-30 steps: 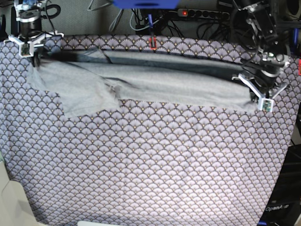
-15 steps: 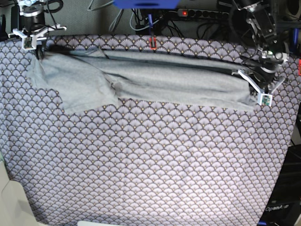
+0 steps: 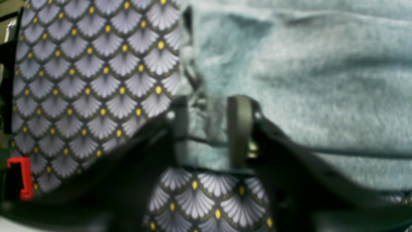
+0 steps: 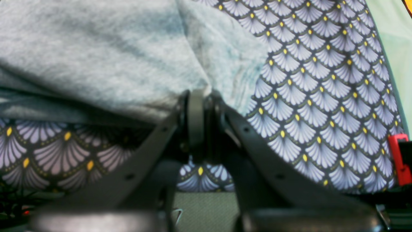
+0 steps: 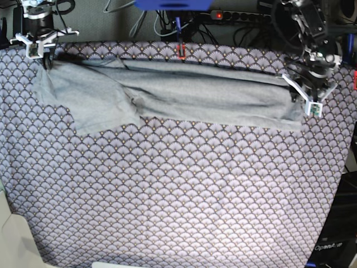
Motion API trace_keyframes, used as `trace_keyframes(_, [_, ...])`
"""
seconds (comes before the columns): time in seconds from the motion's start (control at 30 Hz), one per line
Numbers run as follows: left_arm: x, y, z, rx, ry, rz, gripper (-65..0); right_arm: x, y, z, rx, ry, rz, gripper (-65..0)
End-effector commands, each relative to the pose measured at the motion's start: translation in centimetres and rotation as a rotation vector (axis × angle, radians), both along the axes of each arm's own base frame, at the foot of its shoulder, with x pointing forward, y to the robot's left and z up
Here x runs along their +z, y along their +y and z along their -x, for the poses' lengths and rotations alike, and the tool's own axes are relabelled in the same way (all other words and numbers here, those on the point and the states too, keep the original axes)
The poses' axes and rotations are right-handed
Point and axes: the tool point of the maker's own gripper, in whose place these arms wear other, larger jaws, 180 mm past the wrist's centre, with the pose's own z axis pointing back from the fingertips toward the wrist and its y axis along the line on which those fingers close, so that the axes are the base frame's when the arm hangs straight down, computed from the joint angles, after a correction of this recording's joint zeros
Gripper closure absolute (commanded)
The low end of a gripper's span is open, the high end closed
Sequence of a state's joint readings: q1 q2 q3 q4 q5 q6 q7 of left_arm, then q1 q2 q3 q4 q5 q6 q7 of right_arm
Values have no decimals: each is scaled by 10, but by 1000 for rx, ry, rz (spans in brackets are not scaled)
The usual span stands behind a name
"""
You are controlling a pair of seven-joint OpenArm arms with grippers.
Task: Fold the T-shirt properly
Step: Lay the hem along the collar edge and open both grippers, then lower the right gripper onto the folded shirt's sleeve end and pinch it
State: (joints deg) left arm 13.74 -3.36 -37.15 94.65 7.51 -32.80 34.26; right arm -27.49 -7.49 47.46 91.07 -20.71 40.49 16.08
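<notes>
Early days, I'd say: the T-shirt [image 5: 184,95] lay in one long fold between the claws, left claw [image 3: 209,129] parted around its hem, right claw [image 4: 197,112] clenched on its corner, more folds remained.

Purple scallop-patterned table cloth [image 5: 178,190], red clip [image 5: 181,51], perhaps cables [image 5: 245,30] behind

Both wrist views show blurred fingers, and each cuts the T-shirt [image 3: 305,80] off at its top edge. The left gripper [image 5: 301,100] hides the shirt's corner in the base view.
</notes>
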Motion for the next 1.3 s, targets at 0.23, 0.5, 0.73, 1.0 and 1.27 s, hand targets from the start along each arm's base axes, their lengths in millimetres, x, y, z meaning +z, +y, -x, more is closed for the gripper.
trace_keyframes(0.23, [22,0,-3,-13,-67,-28,-319,19,-18,-3,-40,-65,40,0])
trace_keyframes(0.5, [26,3,11,36,-76,-26,-332,37,-54,-6,-152,-127,94,0])
trace_keyframes(0.73, [21,-2,28,41,-56,8,-332,33,-54,-4,-153,-117,86,0])
trace_keyframes(1.0, [27,9,41,96,-65,5,-332,7,-56,1,-149,-61,39,-153])
trace_keyframes(1.27, [47,29,19,73,-113,-54,-332,10,-55,5,-137,-41,64,-368])
